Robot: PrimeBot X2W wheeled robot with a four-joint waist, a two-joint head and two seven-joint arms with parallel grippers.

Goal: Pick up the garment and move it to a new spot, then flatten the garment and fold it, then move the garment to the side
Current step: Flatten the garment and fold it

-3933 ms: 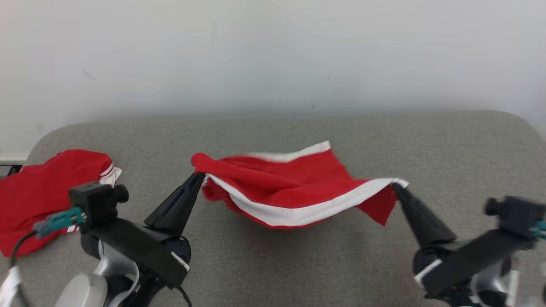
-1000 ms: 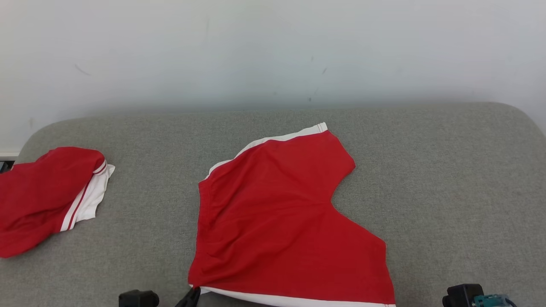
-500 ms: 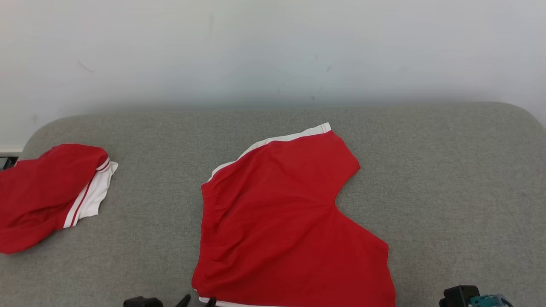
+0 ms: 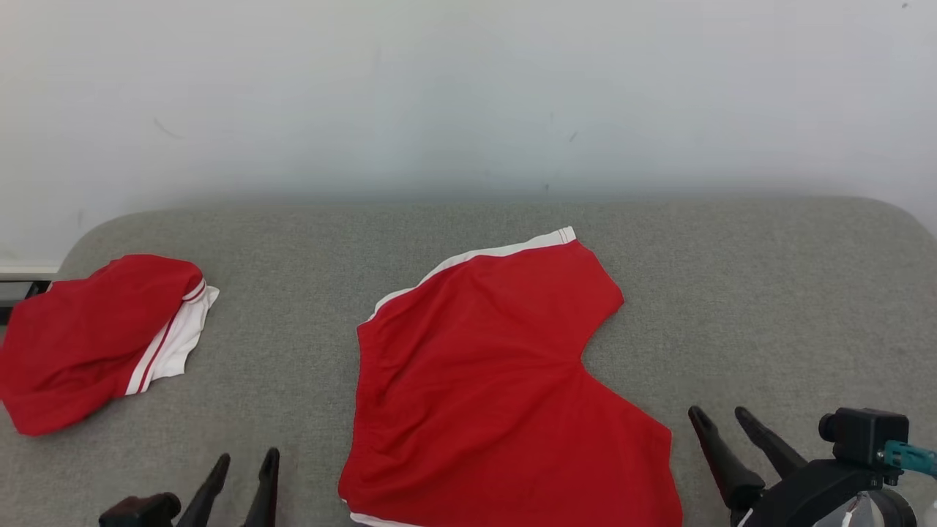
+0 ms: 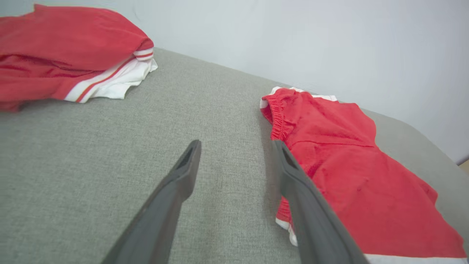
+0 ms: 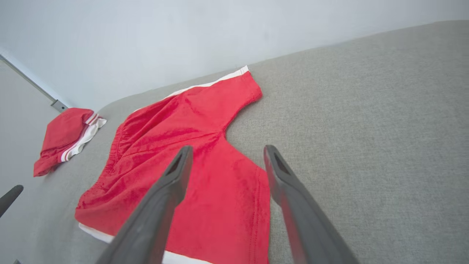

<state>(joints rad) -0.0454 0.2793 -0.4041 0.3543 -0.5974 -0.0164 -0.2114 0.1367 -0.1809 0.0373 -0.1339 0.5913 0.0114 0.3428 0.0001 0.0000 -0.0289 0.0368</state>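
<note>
The garment (image 4: 498, 380), red shorts with white side stripes, lies spread flat on the grey cushion (image 4: 768, 293), waistband to the left and both legs pointing right. In the left wrist view the shorts (image 5: 348, 172) lie just right of my open left gripper (image 5: 236, 146); the elastic waistband faces it. My left gripper (image 4: 246, 457) stands open at the lower left, apart from the cloth. The right gripper (image 4: 717, 414) is open beside the near leg's hem, holding nothing. In the right wrist view the shorts (image 6: 190, 146) lie under and left of the right gripper (image 6: 226, 151).
A second red and white garment (image 4: 95, 337) lies bunched at the cushion's far left, also seen as a red bundle (image 5: 66, 55) in the left wrist view. A pale wall (image 4: 468, 95) backs the cushion. Bare grey fabric extends to the right of the shorts.
Both grippers let go of the shorts' near edge and opened, then drew apart to either side. The shorts lie flat where they were set down. The camera has tilted slightly.
</note>
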